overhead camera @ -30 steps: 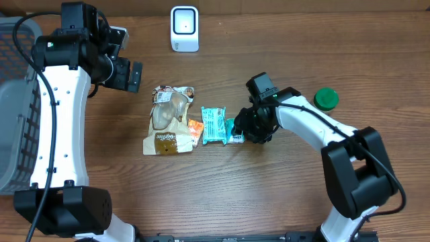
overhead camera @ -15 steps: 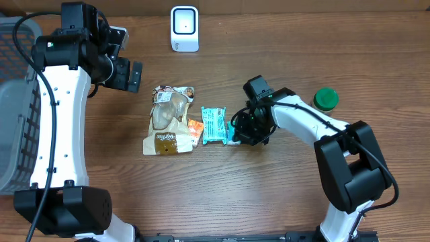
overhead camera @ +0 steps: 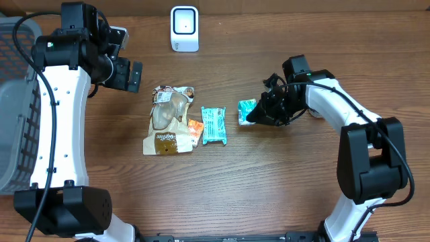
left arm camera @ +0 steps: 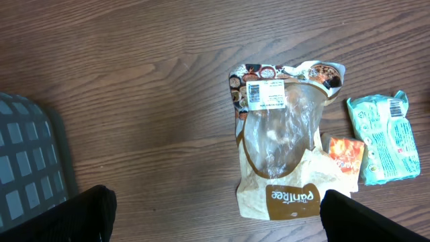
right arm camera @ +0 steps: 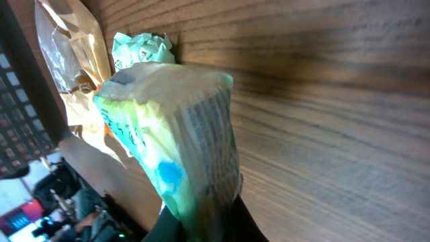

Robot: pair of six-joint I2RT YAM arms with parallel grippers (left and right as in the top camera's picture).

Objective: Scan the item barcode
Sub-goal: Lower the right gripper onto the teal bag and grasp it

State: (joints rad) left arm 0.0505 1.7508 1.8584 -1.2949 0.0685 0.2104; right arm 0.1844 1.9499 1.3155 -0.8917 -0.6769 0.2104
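The right pincer (overhead camera: 258,113) is clamped on a small green packet (overhead camera: 247,111), its jaws closed on the end of the packet at three o'clock. The rest of the packet sticks out towards nine o'clock, over the middle of the counter (overhead camera: 282,188). I can't tell whether its lower edge touches the wood.

From the right wrist view the packet is a soft, crinkly pillow of pale green and blue film with fine print down one side.

At about eight o'clock from it, a flat teal packet (overhead camera: 213,125) lies apart from it. Further that way, a small orange sachet (overhead camera: 195,129) sits against a limp bag (overhead camera: 169,121), clear in the middle with brown printed ends. A white, boxy scanner (overhead camera: 184,28) stands at about eleven o'clock, near the far edge.

The left pincer (left arm camera: 216,208) hangs with its jaws wide apart above bare wood, at ten o'clock from the bag. A grey mesh basket (overhead camera: 13,121) fills the nine o'clock edge. Open wood runs from the held packet to the scanner and across the near side.
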